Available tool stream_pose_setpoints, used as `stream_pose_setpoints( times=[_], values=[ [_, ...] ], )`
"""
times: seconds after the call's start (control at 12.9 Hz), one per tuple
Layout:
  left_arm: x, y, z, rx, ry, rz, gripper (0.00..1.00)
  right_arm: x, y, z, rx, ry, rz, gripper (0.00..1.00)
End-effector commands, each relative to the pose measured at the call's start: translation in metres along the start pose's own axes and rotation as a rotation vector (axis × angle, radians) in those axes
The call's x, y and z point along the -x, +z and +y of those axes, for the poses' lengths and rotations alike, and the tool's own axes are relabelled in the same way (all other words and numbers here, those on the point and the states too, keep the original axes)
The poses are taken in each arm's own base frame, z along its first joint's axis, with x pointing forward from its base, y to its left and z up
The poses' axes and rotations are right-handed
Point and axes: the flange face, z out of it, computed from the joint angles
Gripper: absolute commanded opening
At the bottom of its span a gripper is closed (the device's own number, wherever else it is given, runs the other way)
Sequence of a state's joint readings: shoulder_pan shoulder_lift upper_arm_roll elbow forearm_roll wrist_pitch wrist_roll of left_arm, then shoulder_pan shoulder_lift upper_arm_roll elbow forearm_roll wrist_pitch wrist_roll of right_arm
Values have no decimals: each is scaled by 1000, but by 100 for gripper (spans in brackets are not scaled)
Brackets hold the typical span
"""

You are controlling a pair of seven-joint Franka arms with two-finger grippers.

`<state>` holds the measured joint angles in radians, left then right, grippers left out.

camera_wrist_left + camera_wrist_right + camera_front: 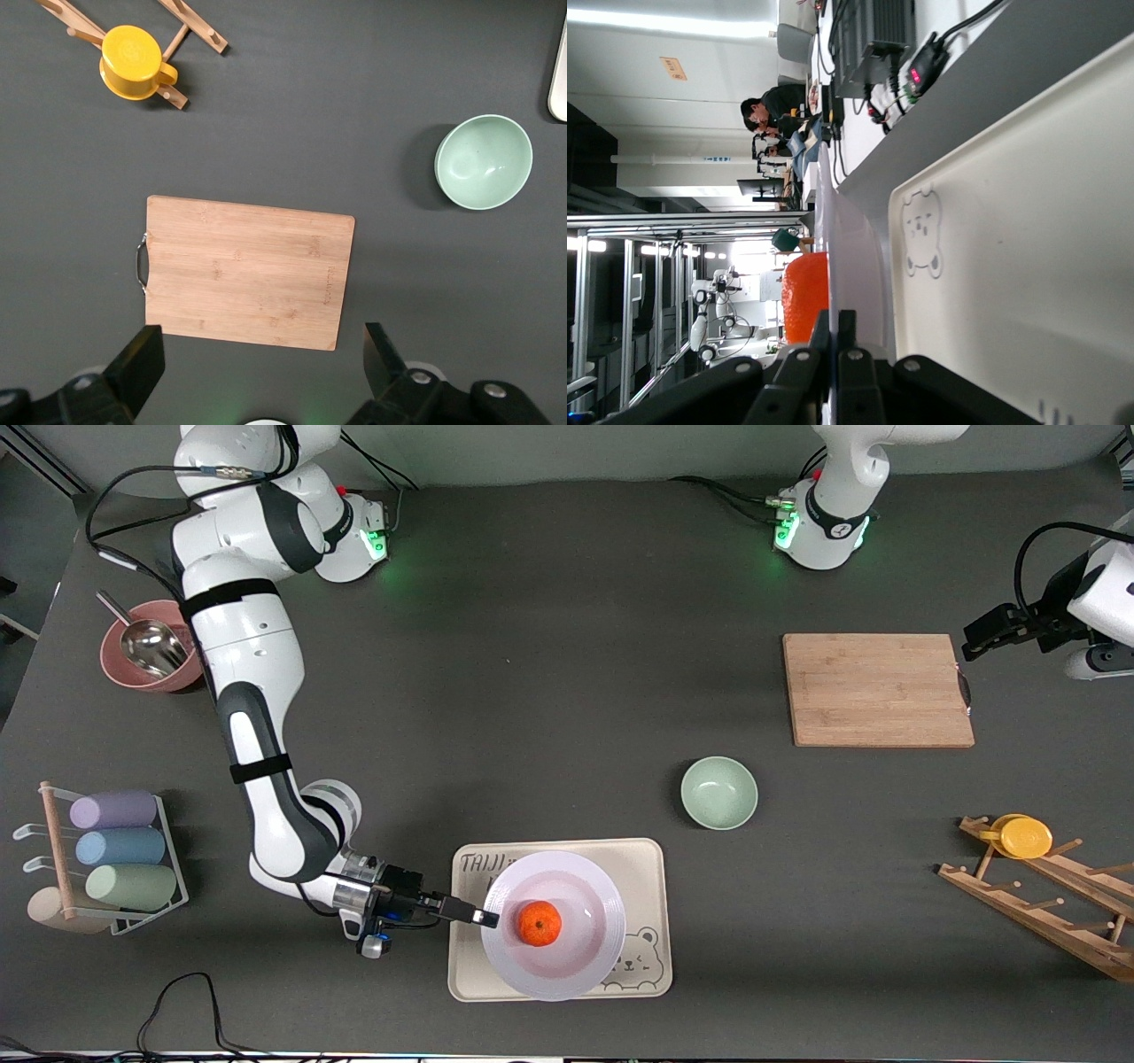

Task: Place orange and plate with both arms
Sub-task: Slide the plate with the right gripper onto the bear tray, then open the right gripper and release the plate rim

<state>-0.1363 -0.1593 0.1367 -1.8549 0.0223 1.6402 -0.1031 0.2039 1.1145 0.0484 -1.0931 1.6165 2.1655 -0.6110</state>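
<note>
orange (539, 923) on plate (585, 965), right gripper (485, 917) pinching rim

1. Oranges: one orange (539, 923).
2. Plates: one plate (567, 965).
3. Trays: one bear-printed tray (644, 868).
4. Bowls: two, a green bowl (718, 793) and a pink bowl (120, 664).
5. Metal scoops: one scoop (152, 645).
6. Cutting boards: one cutting board (877, 689).
7. Yellow cups: one yellow cup (1023, 836).
8. Wooden peg racks: one peg rack (1054, 917).
9. Cups on my side rack (62, 850): four cups (113, 810).
10. My claws: two, left claw (261, 363), right claw (485, 918).
</note>
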Motion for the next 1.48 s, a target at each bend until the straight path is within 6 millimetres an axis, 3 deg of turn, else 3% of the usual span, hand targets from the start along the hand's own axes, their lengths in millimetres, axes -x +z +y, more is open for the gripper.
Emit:
stream_pose_setpoints(
  times=[0.0,0.39,0.85,1.01,1.09,1.4],
  values=[
    [5,-1,-3,-8,21,18,100,-5,12,11,20,-11,26,0],
    [5,0,-4,-8,18,15,100,11,18,51,58,-24,3,0],
    [4,1,-4,-8,18,15,100,20,22,63,73,-14,-11,0],
    [4,1,-3,-8,19,15,100,23,21,68,82,-8,-16,29],
    [4,1,-3,-8,19,15,100,24,21,69,86,-6,-17,38],
    [4,3,-4,-8,16,15,100,18,13,54,130,-39,-42,39]
  ],
)
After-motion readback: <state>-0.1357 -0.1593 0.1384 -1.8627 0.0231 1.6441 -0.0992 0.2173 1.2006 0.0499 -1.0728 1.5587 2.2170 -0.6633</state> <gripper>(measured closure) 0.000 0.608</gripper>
